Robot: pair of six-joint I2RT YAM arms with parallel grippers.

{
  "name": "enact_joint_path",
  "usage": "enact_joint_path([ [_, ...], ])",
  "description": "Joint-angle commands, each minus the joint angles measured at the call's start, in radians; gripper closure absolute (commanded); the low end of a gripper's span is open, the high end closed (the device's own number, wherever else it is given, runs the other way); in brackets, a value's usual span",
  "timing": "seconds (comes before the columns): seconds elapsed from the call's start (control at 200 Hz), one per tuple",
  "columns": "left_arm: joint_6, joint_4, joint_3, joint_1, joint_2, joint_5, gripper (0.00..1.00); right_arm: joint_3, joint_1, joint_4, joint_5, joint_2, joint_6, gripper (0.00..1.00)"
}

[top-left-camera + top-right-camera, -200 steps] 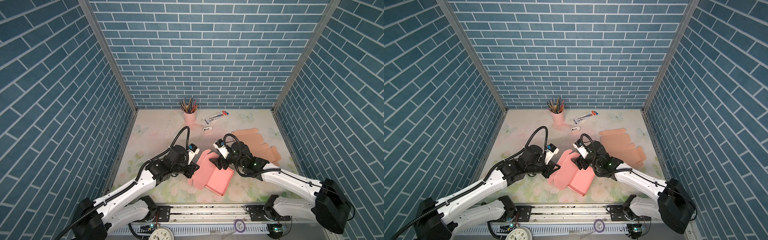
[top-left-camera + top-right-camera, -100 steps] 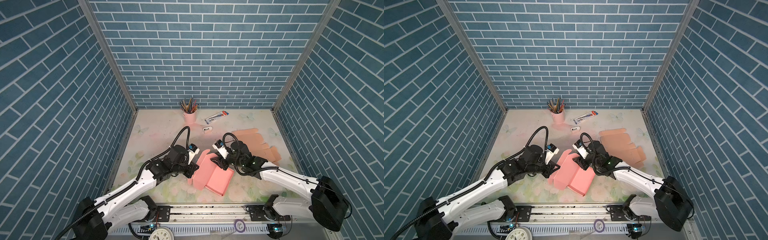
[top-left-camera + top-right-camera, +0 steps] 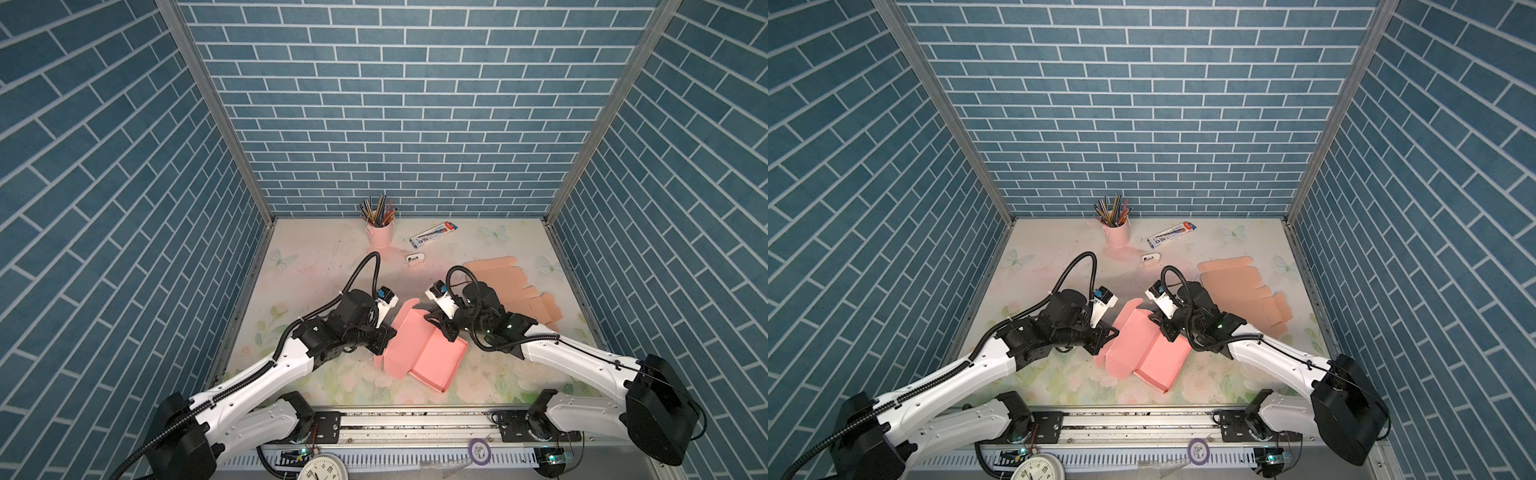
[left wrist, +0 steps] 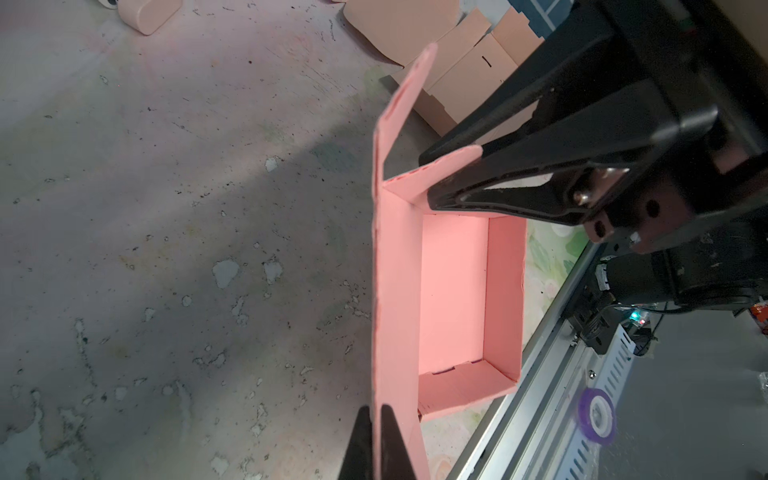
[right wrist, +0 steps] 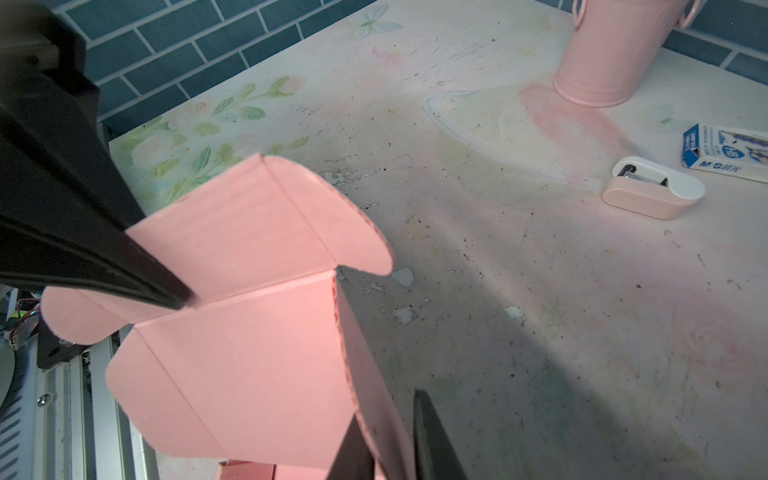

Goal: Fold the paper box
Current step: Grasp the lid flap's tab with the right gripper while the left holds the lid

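- Left wrist view: the left gripper [image 4: 375,415] is pressed together on the free edge of the paper box [image 4: 453,291] lid panel, which stands raised beside the open tray.
- The same view shows the right gripper [image 4: 428,180] with its two black fingers closing on the rounded flap at the lid panel's far end.
- Right wrist view: the right gripper [image 5: 386,415] has pink card between its fingertips, with only a thin gap showing.
- In both top views the paper box [image 3: 419,353] [image 3: 1142,349] sits toward 6 o'clock on the bench [image 3: 316,266], tray down, with the lid panel tilted up on the 9 o'clock side.
- The left gripper [image 3: 384,338] meets the box from 9 o'clock, and the right gripper [image 3: 449,334] meets it from about 1 o'clock.
- A pink pencil cup [image 3: 381,235] stands at 12 o'clock on the bench, well apart from the box.
- A blue-and-white pencil carton [image 3: 433,233] lies just beside the cup at 3 o'clock.
- A small pink-and-white case [image 3: 415,258] lies near the carton, toward 7 o'clock of it.
- Flat tan cardboard blanks [image 3: 507,286] lie at 2 o'clock of the box, partly under the right arm.
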Motion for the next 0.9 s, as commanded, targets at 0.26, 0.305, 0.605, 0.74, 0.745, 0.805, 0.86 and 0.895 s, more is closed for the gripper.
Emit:
enact_joint_path([
  [0.26,-0.057,0.044,0.006,0.033,-0.03,-0.073,0.56,-0.035,-0.003,0.011,0.107,-0.075,-0.013,0.96],
  [0.305,-0.07,0.053,-0.008,0.044,-0.038,-0.075,0.44,-0.049,-0.003,0.019,0.127,-0.092,-0.005,0.97],
  [0.605,-0.19,0.181,-0.159,0.104,-0.11,-0.068,0.29,-0.124,-0.005,0.076,0.184,-0.163,0.055,0.97],
  [0.74,-0.229,0.256,-0.221,0.107,-0.096,-0.051,0.28,-0.14,-0.007,0.086,0.193,-0.166,0.068,0.97],
  [0.745,-0.229,0.259,-0.223,0.108,-0.095,-0.052,0.28,-0.14,-0.008,0.085,0.193,-0.165,0.069,0.97],
  [0.805,-0.239,0.288,-0.243,0.11,-0.094,-0.051,0.28,-0.145,-0.008,0.086,0.197,-0.166,0.075,0.97],
  [0.86,-0.245,0.31,-0.258,0.109,-0.089,-0.04,0.3,-0.15,-0.008,0.087,0.204,-0.168,0.084,0.97],
  [0.895,-0.248,0.315,-0.263,0.11,-0.086,-0.036,0.32,-0.155,-0.008,0.089,0.208,-0.172,0.088,0.97],
])
